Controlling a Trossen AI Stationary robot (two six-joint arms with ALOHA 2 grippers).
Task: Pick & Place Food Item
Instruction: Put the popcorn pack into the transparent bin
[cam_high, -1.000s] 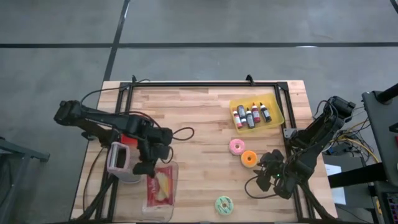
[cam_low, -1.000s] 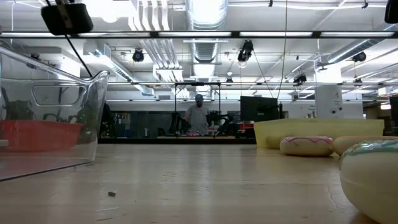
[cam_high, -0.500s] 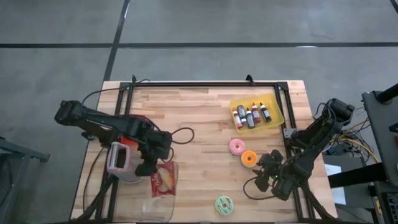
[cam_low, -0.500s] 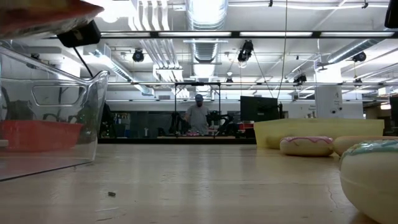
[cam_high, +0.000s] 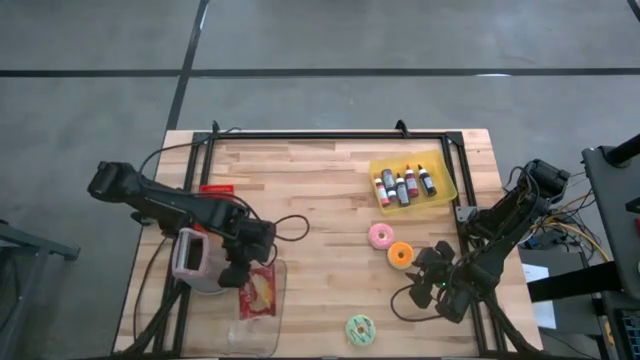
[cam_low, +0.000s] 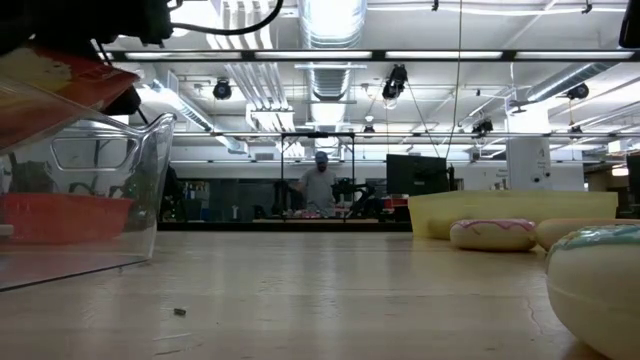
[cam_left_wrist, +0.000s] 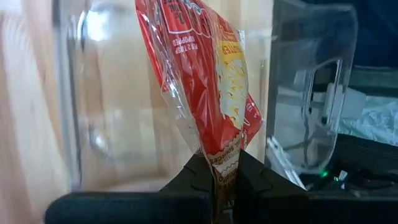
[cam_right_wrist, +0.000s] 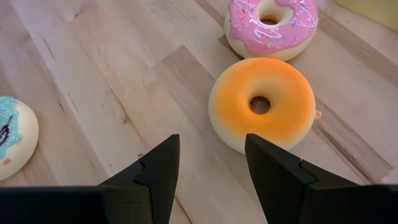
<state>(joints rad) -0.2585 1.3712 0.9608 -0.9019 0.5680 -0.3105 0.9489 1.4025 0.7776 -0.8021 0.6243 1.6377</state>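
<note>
My left gripper (cam_high: 240, 272) is shut on a red snack packet (cam_high: 259, 295) with a printed yellow picture of popcorn. It holds the packet over the open top of a clear plastic bin (cam_high: 256, 335) at the table's near left. In the low view the packet (cam_low: 60, 72) sits at about the height of the bin's rim (cam_low: 110, 120). My right gripper (cam_high: 428, 286) is open and empty at the table's near right, just short of an orange donut (cam_right_wrist: 261, 102). My left gripper pinches the packet's sealed end (cam_left_wrist: 222, 163) between its two fingers. The fingers slant down from the table's far left side. The packet stretches away from the fingers toward the near edge, tilted, over the bin. Whether its free end touches the bin, I cannot tell.
A second clear container (cam_high: 191, 262) stands next to the bin on its left. A pink donut (cam_high: 381, 236) and a teal donut (cam_high: 359, 327) lie on the table's right half. A yellow tray (cam_high: 445, 172) holds several small bottles at the far right. A red basket stands far left.
My left gripper has gone down toward the clear bin with the red packet. In the low view the packet has come in from the top and dropped to about rim height. It has stayed pinched by the same end.
</note>
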